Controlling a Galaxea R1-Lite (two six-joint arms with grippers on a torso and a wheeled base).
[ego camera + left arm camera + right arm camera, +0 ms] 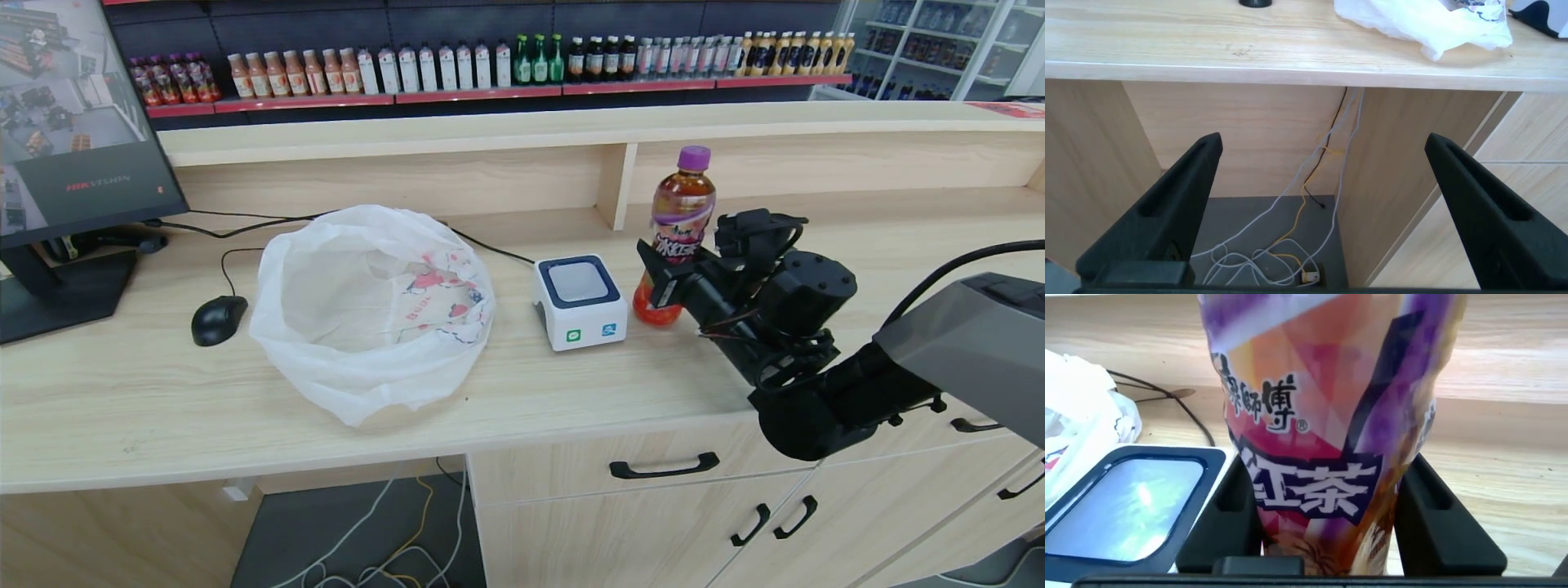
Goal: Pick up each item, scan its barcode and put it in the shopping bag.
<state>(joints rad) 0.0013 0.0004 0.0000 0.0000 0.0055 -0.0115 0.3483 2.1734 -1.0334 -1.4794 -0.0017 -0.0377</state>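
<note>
At the far left end of the counter (163,408) stands a big dark monitor (73,122) on its stand. Next to it lies a black mouse (219,320), and its thin wire runs toward the back edge. Higher than the counter's front edge hangs the left gripper (1323,143). Its two black fingers (1180,204) are spread wide with nothing between them. Behind them is the open space under the counter, where loose wires (1290,245) lie in a heap on the floor. Then comes the white shopping bag (371,310), open at the top and slumped in the middle of the counter. None of it hangs over the front edge. Just right of the bag sits the small white scanner (580,302) with its glass window facing up. A black cord (490,245) goes from it, past the back of the bag, toward the back edge. Right beside the scanner is the bottle (682,220) of red tea with a purple cap, standing straight up. The right gripper (671,282) is closed around the bottle's lower half, with one finger (1237,506) on each side of the label. The black arm hides the counter to the right of the bottle. I cannot tell if the bottle's bottom rests on the counter. Behind the bottle is a wooden divider (616,184) at the back edge. Farther back, a red shelf (490,90) holds a long row of drinks. Below the front edge on the right are drawers with black handles (663,467).
</note>
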